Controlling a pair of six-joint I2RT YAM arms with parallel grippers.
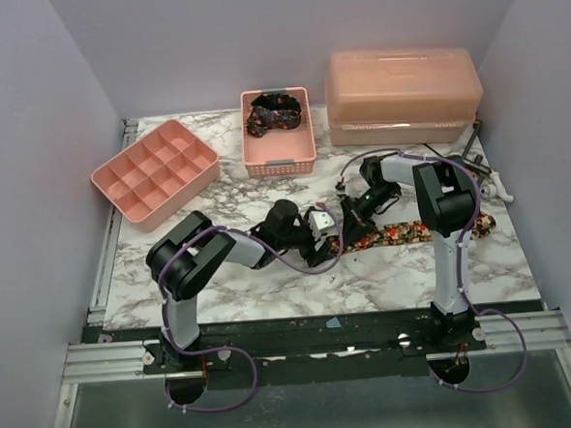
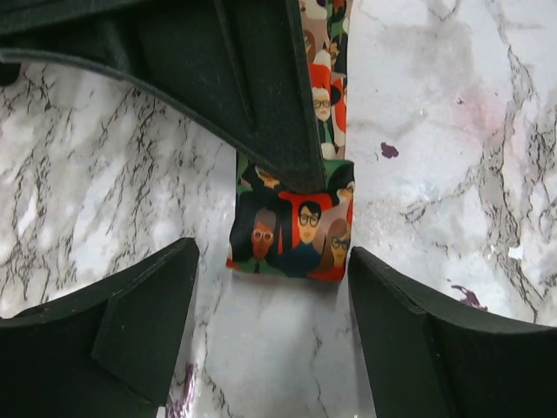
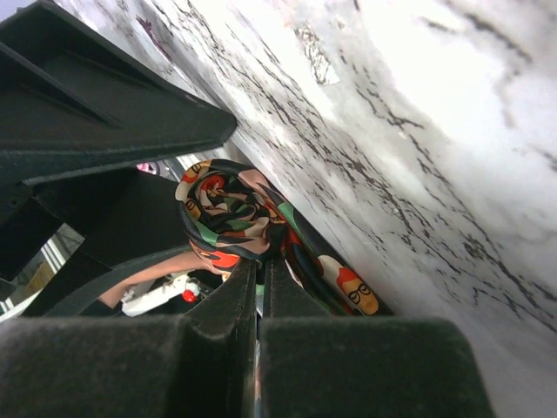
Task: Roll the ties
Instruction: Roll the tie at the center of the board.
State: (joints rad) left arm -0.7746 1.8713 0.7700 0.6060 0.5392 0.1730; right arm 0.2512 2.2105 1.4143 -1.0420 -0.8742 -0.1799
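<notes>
One face-printed red-green tie (image 1: 403, 233), end coiled, on bare desk (image 1: 270, 283); left pincer (image 2: 271, 296) gaping astride it, right pincer (image 3: 259, 266) closed at coil.

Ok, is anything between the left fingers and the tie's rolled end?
Nothing visible. The left fingers stand open either side of the tie at its rolled end, just table between; the right fingers, shut on the tie, sit beyond it.

Printed tie (image 1: 403, 233) flat, end rolled; dark tie (image 1: 274, 111) seemingly coiled.
</notes>
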